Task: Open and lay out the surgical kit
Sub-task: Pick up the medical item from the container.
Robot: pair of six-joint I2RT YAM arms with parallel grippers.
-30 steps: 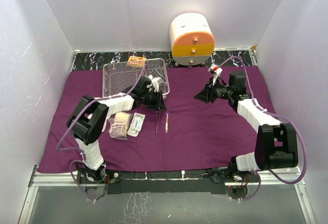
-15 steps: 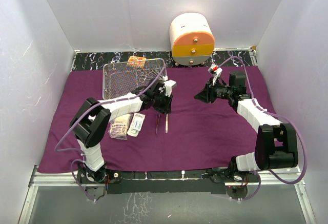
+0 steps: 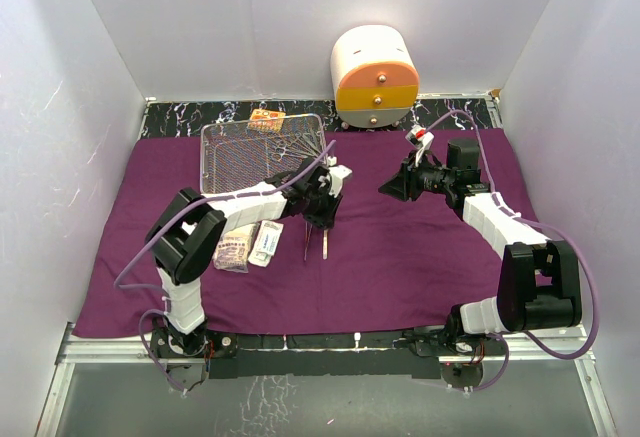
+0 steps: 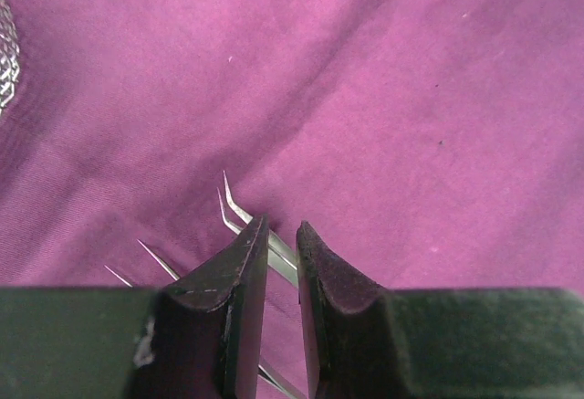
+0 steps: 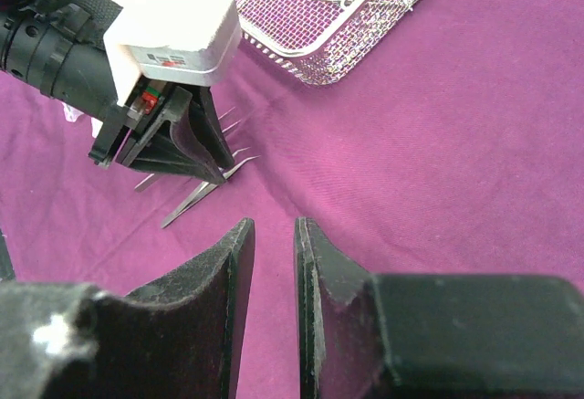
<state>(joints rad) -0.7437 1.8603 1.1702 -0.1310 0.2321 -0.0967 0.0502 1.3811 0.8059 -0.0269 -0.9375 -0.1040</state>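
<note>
Tweezers (image 4: 285, 262) clamped in left gripper (image 4: 280, 233) over purple cloth (image 4: 411, 98)

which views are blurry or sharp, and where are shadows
top external: even light, sharp, faint shadows on the purple cloth; left wrist: left gripper soft up close, tweezers tips crisp; right wrist: right gripper blurred, mesh tray sharp.

Both arms are made of chunky white and black parts. A thin purple cable (image 3: 591, 302) loops along the left arm (image 3: 240, 200) and the right arm (image 3: 490, 217). The jaws are black. A white box (image 5: 173, 25) with a small label sits on the left wrist.
</note>
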